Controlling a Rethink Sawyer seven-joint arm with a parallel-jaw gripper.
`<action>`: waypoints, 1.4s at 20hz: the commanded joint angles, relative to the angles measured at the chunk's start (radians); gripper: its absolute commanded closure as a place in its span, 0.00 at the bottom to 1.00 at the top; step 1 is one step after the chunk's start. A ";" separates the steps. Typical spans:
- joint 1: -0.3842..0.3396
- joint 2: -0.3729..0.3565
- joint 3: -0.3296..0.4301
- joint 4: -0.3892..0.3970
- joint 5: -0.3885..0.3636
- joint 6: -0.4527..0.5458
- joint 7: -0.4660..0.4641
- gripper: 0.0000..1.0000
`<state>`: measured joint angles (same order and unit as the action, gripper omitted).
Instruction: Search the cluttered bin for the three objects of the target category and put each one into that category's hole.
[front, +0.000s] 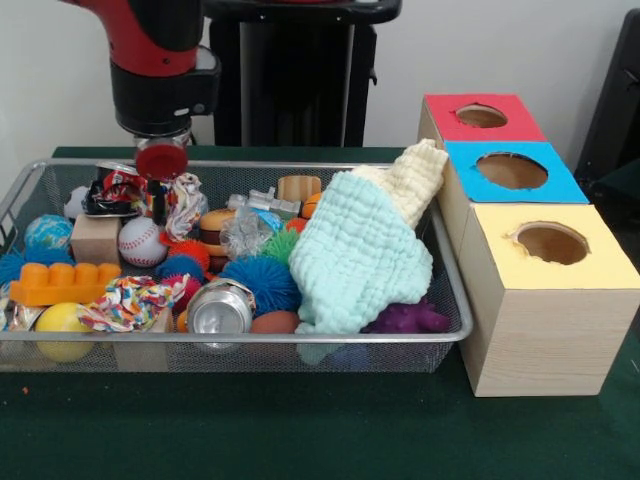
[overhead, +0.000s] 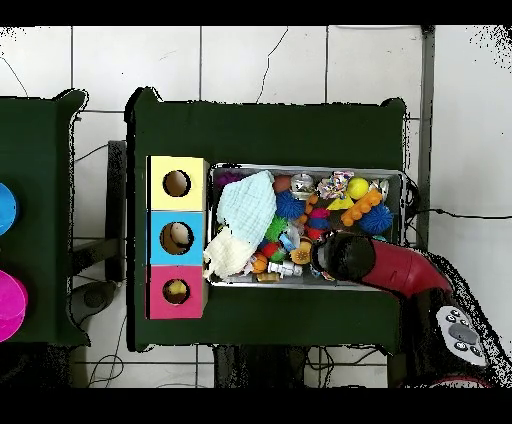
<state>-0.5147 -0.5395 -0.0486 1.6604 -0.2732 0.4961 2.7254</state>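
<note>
- The bin (front: 440, 335) is seen on the dark green table (front: 300, 430), lengthwise before the robot, packed with toys and scraps.
- A pale green cloth (front: 360, 255) is draped over the bin's end nearest the boxes, a cream cloth (front: 415, 175) spilling over the rim beside it; a purple toy (front: 410, 320) is partly hidden under the green one.
- Elsewhere in the bin are found a baseball (front: 140, 240), an orange toy brick (front: 65, 283), a blue spiky ball (front: 262, 283), a crushed silver can (front: 220, 308), a yellow ball (front: 60, 322) and a small globe ball (front: 47, 232).
- Three wooden boxes stand in a row touching the bin's end — a yellow-topped box (front: 545, 290), a blue-topped box (front: 510, 172) and a red-topped box (front: 480, 118), each with a round hole.
- The gripper (front: 160, 190) hangs low over the far corner of the bin, above crumpled wrappers (front: 115, 190); whether it is released or clenched cannot be told.
- A white tiled floor (overhead: 260, 60) is seen round the table from overhead — cables trail across it.
</note>
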 joint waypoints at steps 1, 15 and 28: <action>0.032 -0.001 0.126 0.038 0.002 0.095 -0.105 0.00; 0.109 0.003 0.166 -0.049 0.068 0.145 -0.055 0.00; 0.103 0.002 0.166 -0.036 0.066 0.102 -0.052 0.00</action>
<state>-0.4232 -0.5623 0.0661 1.6550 -0.2032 0.5262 2.7254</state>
